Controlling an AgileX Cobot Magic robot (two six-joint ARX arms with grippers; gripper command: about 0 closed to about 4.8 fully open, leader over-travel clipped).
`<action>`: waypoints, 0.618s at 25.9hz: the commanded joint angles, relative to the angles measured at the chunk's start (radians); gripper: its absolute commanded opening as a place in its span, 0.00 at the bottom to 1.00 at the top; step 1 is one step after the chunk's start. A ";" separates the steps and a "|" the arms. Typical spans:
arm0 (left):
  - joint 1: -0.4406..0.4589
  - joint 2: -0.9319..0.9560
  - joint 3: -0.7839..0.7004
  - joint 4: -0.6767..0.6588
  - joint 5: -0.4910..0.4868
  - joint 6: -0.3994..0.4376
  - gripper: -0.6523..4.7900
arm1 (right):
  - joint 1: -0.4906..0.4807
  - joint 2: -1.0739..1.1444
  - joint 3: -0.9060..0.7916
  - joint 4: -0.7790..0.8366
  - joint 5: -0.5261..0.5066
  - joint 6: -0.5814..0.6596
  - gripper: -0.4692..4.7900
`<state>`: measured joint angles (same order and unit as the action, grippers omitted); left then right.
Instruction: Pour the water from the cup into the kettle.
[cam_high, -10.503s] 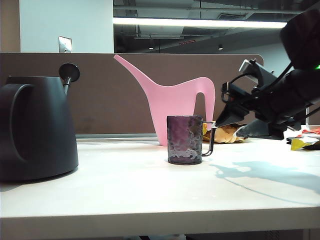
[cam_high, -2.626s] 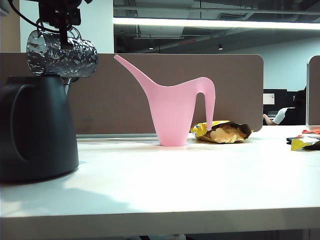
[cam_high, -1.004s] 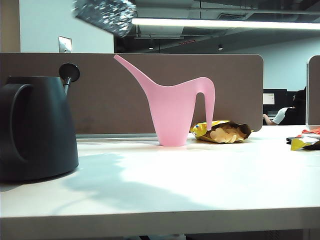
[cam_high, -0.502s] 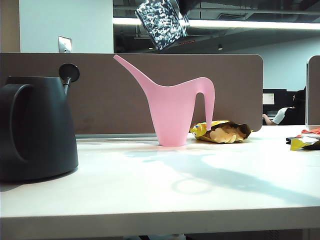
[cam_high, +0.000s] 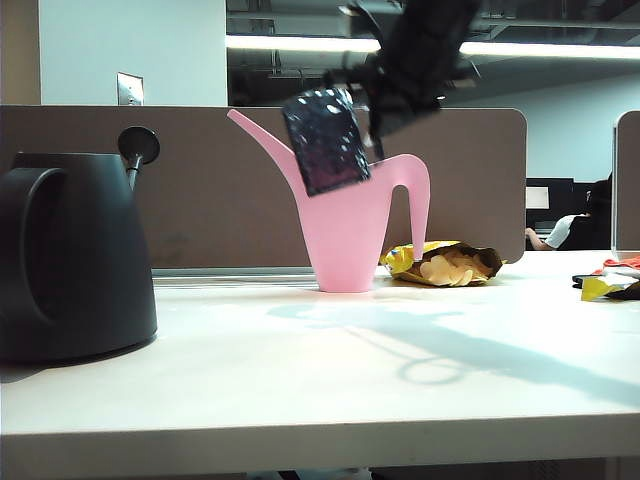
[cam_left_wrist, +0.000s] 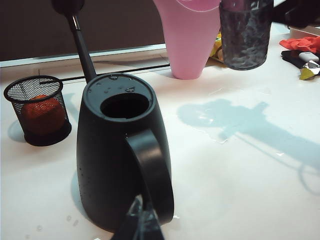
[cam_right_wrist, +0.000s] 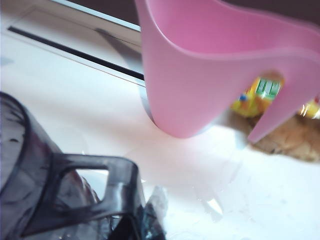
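Observation:
The cup (cam_high: 325, 140), a dimpled purplish glass mug, hangs in the air in front of the pink watering can, slightly tilted and mouth up. My right gripper (cam_high: 375, 115) is shut on its thin dark handle (cam_right_wrist: 85, 192), with the fingers (cam_right_wrist: 150, 215) pinched at the loop. The black kettle (cam_high: 70, 260) stands at the table's left, well apart from the cup. Its round mouth (cam_left_wrist: 125, 105) is uncovered, with droplets on the rim. My left gripper (cam_left_wrist: 142, 227) hovers shut just behind the kettle's loop handle (cam_left_wrist: 152, 175), holding nothing. The cup (cam_left_wrist: 246, 32) also shows beyond the kettle.
A tall pink watering can (cam_high: 350, 220) stands mid-table by the brown partition. An opened chip bag (cam_high: 445, 262) lies beside it. A black mesh cup (cam_left_wrist: 37, 110) with something orange inside sits near the kettle. Water is spilled on the table (cam_left_wrist: 215, 130).
The right arm has swung the cup away from above the kettle, rightward and down, turning it from tipped over back toward upright. The left gripper and the kettle have not moved.

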<state>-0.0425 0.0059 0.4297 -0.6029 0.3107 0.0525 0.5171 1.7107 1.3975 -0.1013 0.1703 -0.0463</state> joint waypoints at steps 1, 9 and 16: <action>0.000 0.001 0.006 0.011 0.000 0.002 0.11 | -0.029 -0.008 -0.081 0.158 -0.038 0.090 0.08; 0.000 0.001 0.006 0.011 0.000 0.002 0.11 | -0.040 -0.006 -0.315 0.485 -0.068 0.167 0.08; 0.000 0.001 0.006 0.012 0.000 0.000 0.11 | -0.065 0.023 -0.402 0.585 -0.093 0.240 0.08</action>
<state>-0.0425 0.0059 0.4301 -0.6025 0.3103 0.0521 0.4530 1.7256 1.0012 0.4301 0.0986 0.1654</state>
